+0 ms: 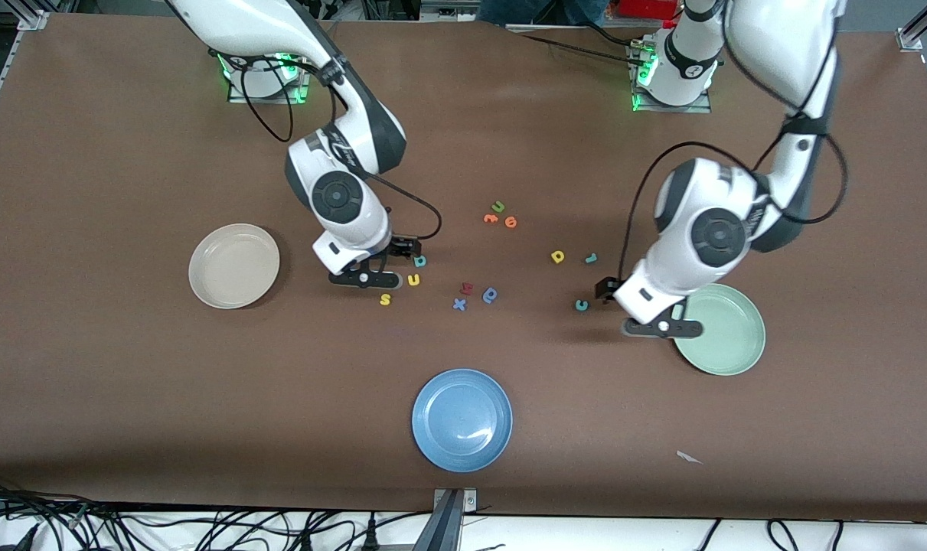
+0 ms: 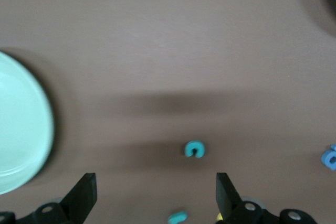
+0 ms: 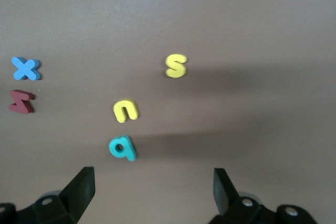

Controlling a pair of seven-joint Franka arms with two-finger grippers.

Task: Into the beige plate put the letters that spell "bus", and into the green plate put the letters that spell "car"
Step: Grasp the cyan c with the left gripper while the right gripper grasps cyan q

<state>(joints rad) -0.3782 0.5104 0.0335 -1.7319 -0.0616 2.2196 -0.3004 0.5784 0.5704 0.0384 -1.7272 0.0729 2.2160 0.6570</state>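
Observation:
The teal "b" [image 1: 419, 261], yellow "u" [image 1: 413, 280] and yellow "s" [image 1: 385, 299] lie together, a short way from the beige plate [image 1: 233, 265]. My right gripper [image 1: 370, 277] hangs open just beside them, empty; its wrist view shows "b" [image 3: 123, 148], "u" [image 3: 125, 111] and "s" [image 3: 176, 65] ahead of the fingers. The yellow "a" [image 1: 557, 256], teal "r" [image 1: 591, 258] and teal "c" [image 1: 581, 305] lie near the green plate [image 1: 727, 337]. My left gripper [image 1: 662, 327] is open and empty over that plate's rim, with "c" [image 2: 194, 149] and "r" [image 2: 177, 216] in its wrist view.
A blue plate [image 1: 462, 419] sits nearest the front camera. A red letter [image 1: 467, 288], a blue "x" [image 1: 459, 304] and a blue round letter [image 1: 490, 295] lie mid-table. A green "u" [image 1: 498, 206] and two orange letters [image 1: 510, 222] lie nearer the bases.

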